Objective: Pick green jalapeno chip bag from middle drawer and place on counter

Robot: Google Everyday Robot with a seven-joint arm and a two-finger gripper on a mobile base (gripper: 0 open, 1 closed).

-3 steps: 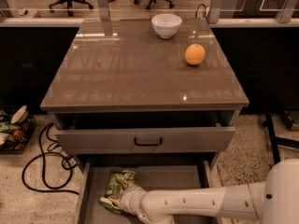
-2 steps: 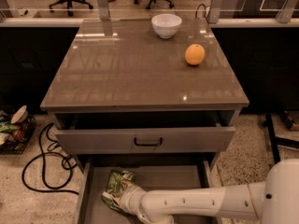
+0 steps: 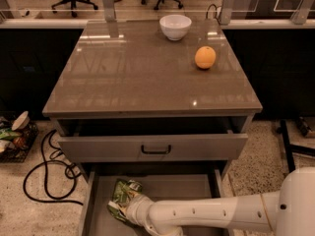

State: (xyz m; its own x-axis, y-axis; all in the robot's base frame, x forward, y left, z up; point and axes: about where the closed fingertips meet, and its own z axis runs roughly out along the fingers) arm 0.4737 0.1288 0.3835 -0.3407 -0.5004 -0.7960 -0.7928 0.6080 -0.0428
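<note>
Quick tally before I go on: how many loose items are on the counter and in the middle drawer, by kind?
Bowls: 1, the white bowl on the counter
Fruit: 1, the orange on the counter
Chip bags: 1, the green chip bag in the middle drawer, with the gripper at it
Total: 3

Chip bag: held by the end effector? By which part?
Cannot tell. The end effector is in the middle drawer, against the near end of the chip bag and covering it. No grasp is visible.
</note>
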